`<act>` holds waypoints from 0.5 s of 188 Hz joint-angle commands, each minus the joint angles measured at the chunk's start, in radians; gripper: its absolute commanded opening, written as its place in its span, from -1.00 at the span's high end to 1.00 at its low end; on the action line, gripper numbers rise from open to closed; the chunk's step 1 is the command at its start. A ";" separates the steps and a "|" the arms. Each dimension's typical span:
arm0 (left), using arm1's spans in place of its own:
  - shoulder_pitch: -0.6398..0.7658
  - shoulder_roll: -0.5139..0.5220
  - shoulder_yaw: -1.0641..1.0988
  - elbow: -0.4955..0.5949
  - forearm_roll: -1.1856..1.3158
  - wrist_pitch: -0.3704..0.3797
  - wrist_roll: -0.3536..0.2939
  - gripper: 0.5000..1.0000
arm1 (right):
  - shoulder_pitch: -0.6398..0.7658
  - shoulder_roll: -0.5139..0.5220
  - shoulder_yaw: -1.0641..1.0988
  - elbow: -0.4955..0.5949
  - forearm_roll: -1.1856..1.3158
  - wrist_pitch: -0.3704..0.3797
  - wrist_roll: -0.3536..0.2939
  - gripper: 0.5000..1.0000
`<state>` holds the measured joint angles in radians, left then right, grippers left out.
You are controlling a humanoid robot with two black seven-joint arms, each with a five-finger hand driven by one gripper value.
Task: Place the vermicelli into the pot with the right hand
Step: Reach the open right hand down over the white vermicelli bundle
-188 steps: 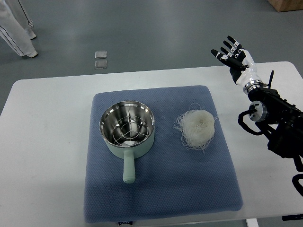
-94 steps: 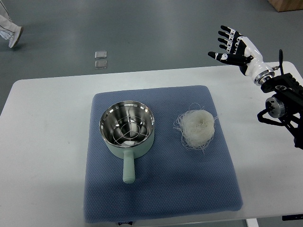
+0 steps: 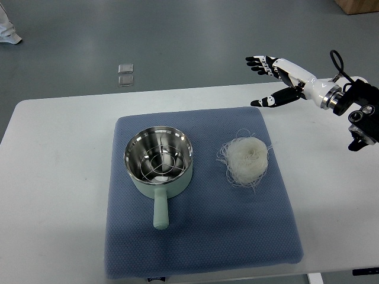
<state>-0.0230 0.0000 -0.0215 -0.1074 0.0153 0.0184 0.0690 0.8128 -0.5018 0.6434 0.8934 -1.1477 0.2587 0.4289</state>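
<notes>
A white nest of vermicelli [image 3: 246,159] lies on the blue mat [image 3: 201,236], right of centre. Left of it stands a pale green pot [image 3: 159,161] with a steel inside and a wire rack, its handle pointing toward the near edge. My right hand [image 3: 267,80] hovers above the table's far right, beyond the mat's far right corner, fingers spread and holding nothing. It is up and to the right of the vermicelli, well apart from it. The left arm is out of sight.
The mat covers the middle of a white table [image 3: 53,177]. On the grey floor beyond the table lie two small clear squares [image 3: 125,74]. A person's shoe [image 3: 7,36] shows at the top left corner.
My right hand has swung left and lower, turning from fingers-up to fingers pointing left, nearer the mat's corner. The person at top left has walked further out of view.
</notes>
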 commanded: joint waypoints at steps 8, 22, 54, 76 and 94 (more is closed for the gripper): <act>0.000 0.000 0.000 0.000 0.000 0.000 0.000 -1.00 | 0.023 -0.078 -0.002 0.085 -0.156 0.137 0.002 -0.69; 0.000 0.000 0.000 0.000 0.000 0.000 0.000 -1.00 | 0.026 -0.107 -0.002 0.140 -0.242 0.203 0.002 -0.69; 0.000 0.000 0.000 0.000 0.000 0.000 0.000 -1.00 | 0.031 -0.130 -0.008 0.222 -0.380 0.306 0.016 -0.69; 0.000 0.000 0.000 0.000 0.000 0.000 0.000 -1.00 | 0.031 -0.127 -0.037 0.243 -0.466 0.309 0.014 -0.68; 0.000 0.000 0.000 0.000 0.000 0.000 0.000 -1.00 | 0.023 -0.118 -0.064 0.243 -0.506 0.297 0.013 -0.68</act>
<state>-0.0230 0.0000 -0.0215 -0.1074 0.0153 0.0184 0.0690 0.8438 -0.6284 0.6075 1.1331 -1.6055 0.5647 0.4444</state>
